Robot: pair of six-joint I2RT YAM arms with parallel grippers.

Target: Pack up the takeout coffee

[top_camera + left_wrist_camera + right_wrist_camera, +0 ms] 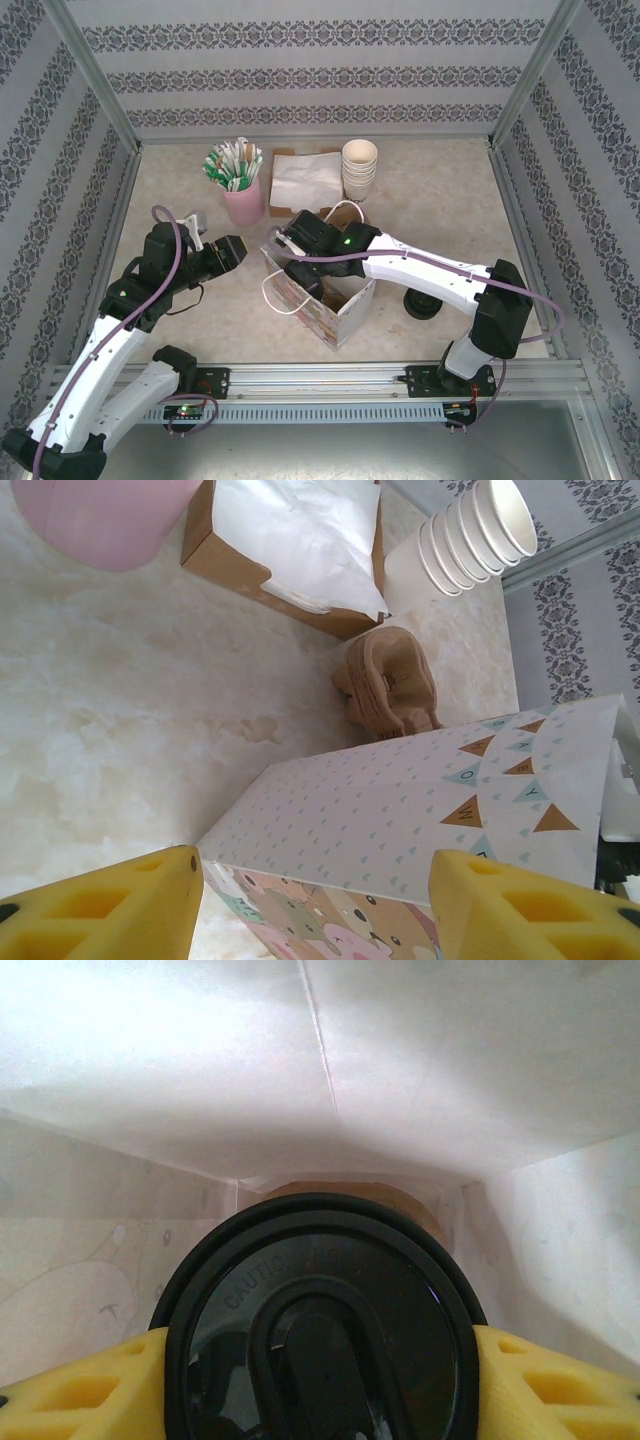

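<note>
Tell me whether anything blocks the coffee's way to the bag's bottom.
Nothing visible does, except probably a cup holder. The right gripper holds the coffee inside the bag, white walls clear around it; a brown patch below is probably the cardboard cup holder.

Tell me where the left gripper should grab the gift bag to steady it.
Probably the top edge of the gift bag's wall facing the left gripper, approached from that side, one finger inside, one outside. It is thin flat paper, and the right gripper with the takeout coffee sits in the mouth.
</note>
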